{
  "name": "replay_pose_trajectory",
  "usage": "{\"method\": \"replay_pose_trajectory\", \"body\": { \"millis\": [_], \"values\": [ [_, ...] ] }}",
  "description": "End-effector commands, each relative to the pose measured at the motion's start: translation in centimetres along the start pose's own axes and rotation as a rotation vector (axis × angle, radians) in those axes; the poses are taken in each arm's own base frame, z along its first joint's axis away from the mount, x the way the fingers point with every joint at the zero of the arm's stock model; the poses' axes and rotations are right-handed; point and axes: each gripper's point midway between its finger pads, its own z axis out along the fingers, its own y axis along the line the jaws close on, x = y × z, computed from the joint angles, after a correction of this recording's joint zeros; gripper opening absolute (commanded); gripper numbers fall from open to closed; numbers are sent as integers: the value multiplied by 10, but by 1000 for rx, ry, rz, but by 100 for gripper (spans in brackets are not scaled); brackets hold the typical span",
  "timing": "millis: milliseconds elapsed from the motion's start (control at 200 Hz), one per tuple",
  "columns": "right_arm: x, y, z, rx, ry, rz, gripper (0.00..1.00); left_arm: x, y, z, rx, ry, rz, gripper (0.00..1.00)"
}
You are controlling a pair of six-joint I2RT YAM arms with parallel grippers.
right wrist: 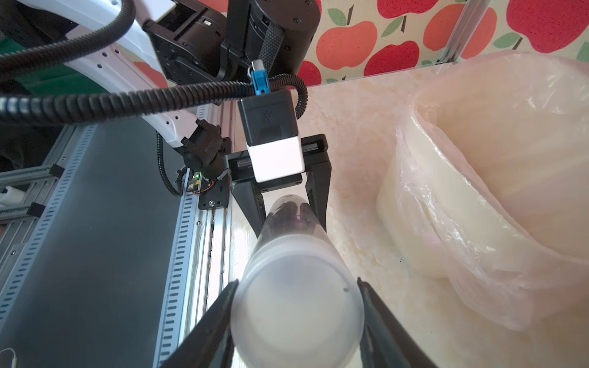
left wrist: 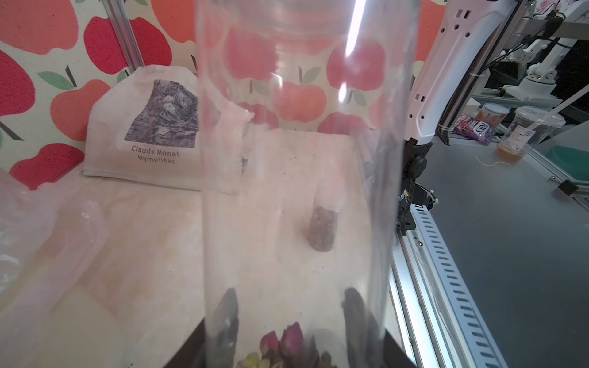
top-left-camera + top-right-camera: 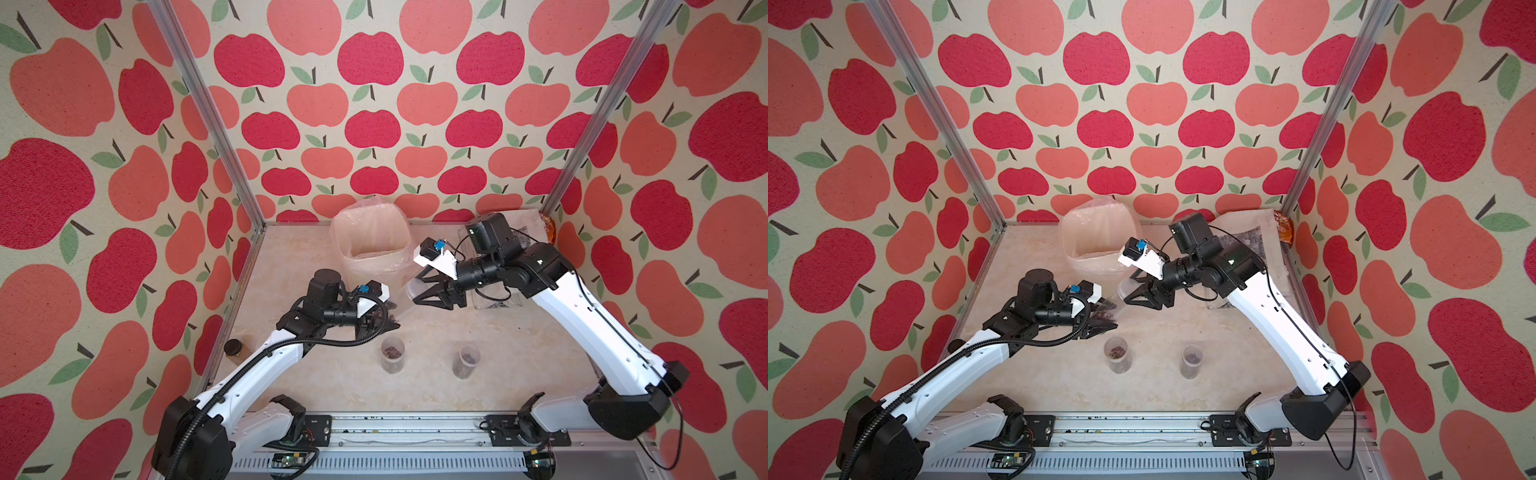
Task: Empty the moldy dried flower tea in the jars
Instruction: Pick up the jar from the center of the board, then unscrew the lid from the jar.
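Observation:
One clear jar (image 3: 405, 296) lies tilted in the air between my two grippers, just in front of the bin. My left gripper (image 3: 387, 316) is shut on its base end, where the moldy dried flower tea (image 2: 287, 342) shows as pink and brown buds; its fingers (image 2: 228, 318) show through the clear wall. My right gripper (image 1: 298, 283) is shut on the jar's round lid (image 1: 296, 312), one finger against each side. Two more jars (image 3: 392, 354) (image 3: 466, 360) with dark tea stand upright on the table, nearer the front.
A cream waste bin (image 3: 399, 232) with a plastic liner stands at the back middle. A cloth bag (image 2: 143, 127) with a printed picture lies at the back right. A small dark-lidded jar (image 3: 233, 347) sits by the left wall. The metal rail (image 3: 415, 430) runs along the front edge.

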Motion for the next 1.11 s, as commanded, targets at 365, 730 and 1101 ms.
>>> {"method": "replay_pose_trajectory", "body": {
  "millis": [365, 730, 1101],
  "values": [
    [-39, -40, -46, 297, -174, 524, 99, 20, 59, -18, -430, 173, 216, 19],
    [20, -48, -5, 270, 24, 817, 99, 19, 69, -19, -538, 216, 317, 16],
    [31, -48, 25, 160, 55, 869, 84, 18, 64, -19, -529, 201, 322, 16]
  ]
}}
